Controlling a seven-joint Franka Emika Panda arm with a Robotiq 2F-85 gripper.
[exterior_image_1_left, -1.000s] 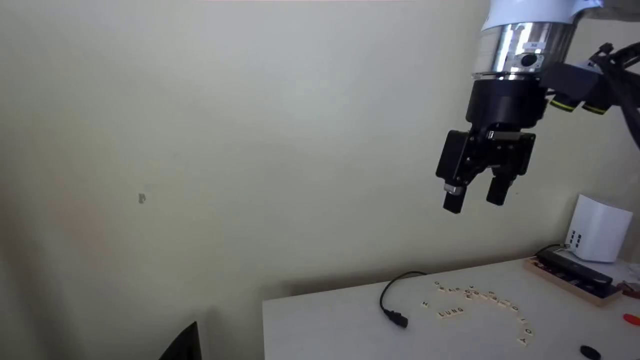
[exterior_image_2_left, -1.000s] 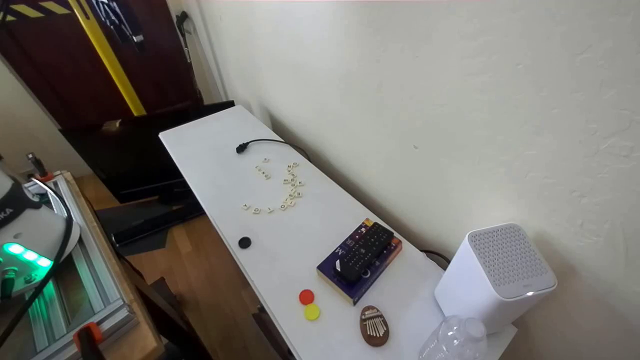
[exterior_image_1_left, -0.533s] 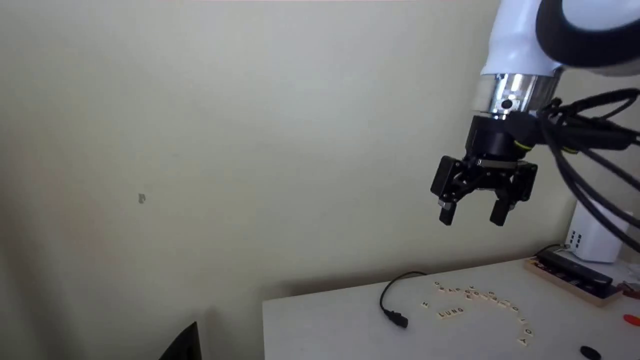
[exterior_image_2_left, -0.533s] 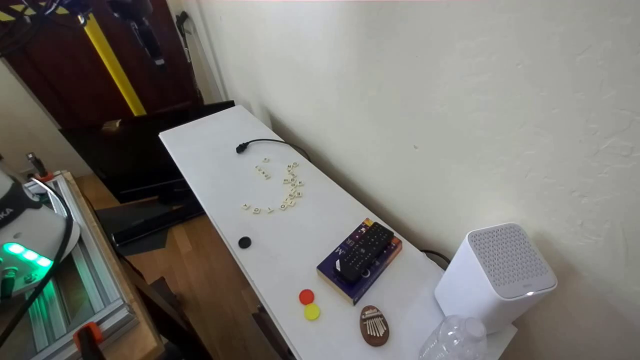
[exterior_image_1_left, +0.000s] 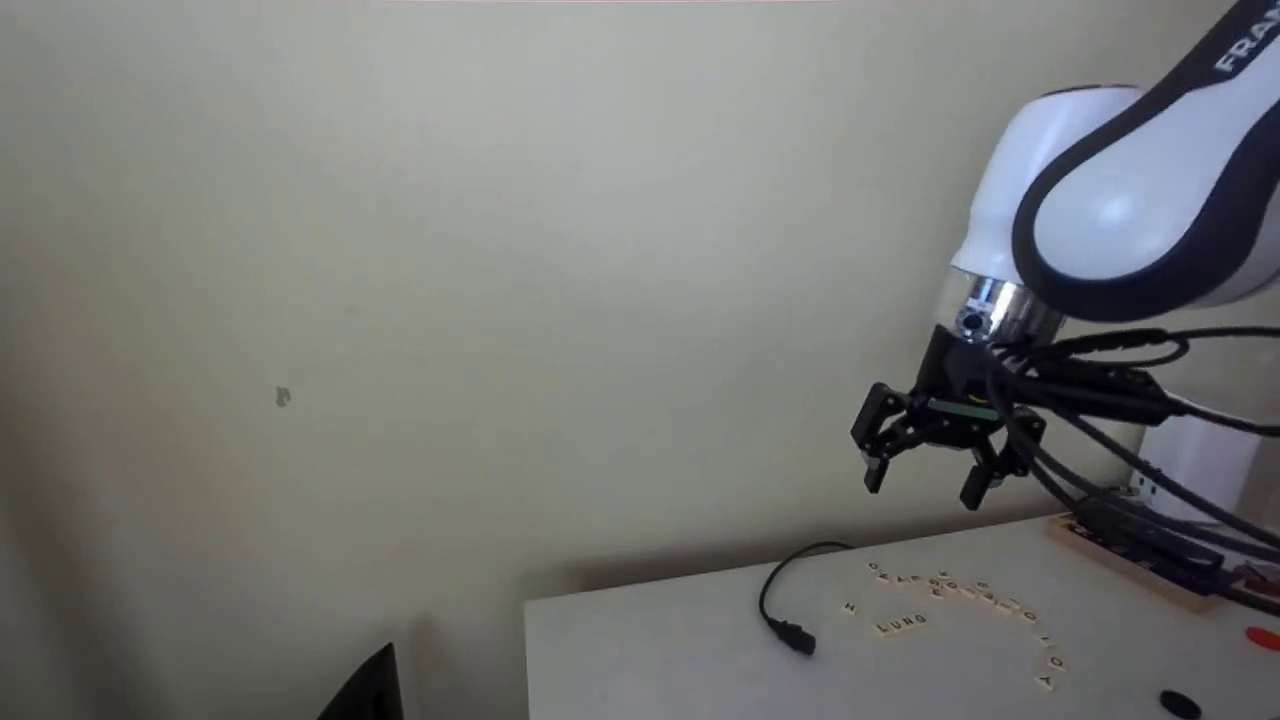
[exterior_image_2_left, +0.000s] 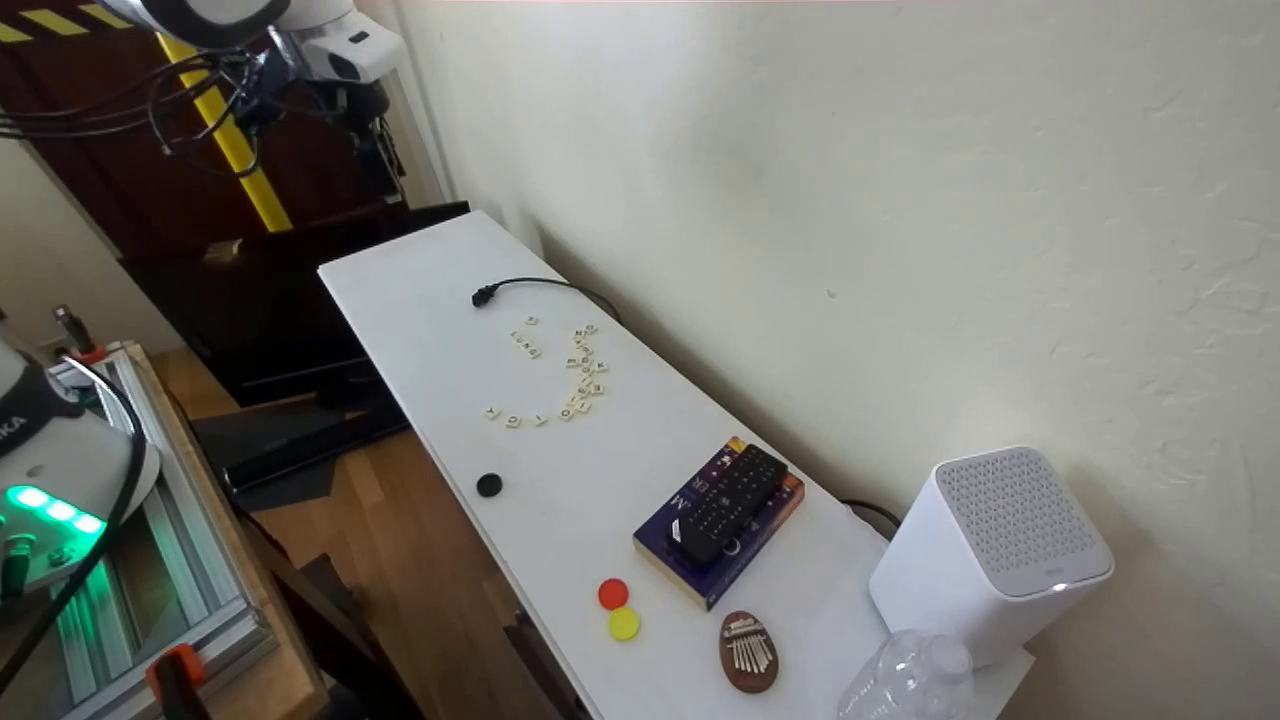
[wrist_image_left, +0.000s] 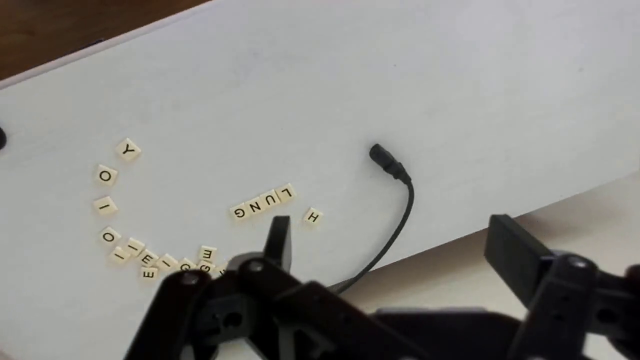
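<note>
My black gripper (exterior_image_1_left: 922, 487) hangs in the air above the white table (exterior_image_1_left: 640, 640), fingers spread wide with nothing between them. In the wrist view, a short row of letter tiles (wrist_image_left: 262, 201) reads LUNG, and a lone H tile (wrist_image_left: 313, 216) lies close to the left finger (wrist_image_left: 280, 240). A black cable (wrist_image_left: 400, 225) with a plug (wrist_image_left: 387, 161) crosses the view in the gap between the fingers, far below them. More cream tiles (wrist_image_left: 106, 175) form a curve at the left, partly hidden by the gripper. In an exterior view the same curve (exterior_image_2_left: 585, 370) shows whole.
A remote (exterior_image_2_left: 730, 500) rests on a book (exterior_image_2_left: 665, 550). Near them lie a black disc (exterior_image_2_left: 489, 485), a red disc (exterior_image_2_left: 613, 593), a yellow disc (exterior_image_2_left: 624, 624) and a small thumb piano (exterior_image_2_left: 748, 652). A white box-shaped device (exterior_image_2_left: 985, 560) and a clear bottle (exterior_image_2_left: 910, 680) stand at the table's end, along the wall.
The arm and gripper have come down towards the table, the gripper tilting slightly. More of the white arm now shows in both exterior views. The tabletop things have stayed put.
</note>
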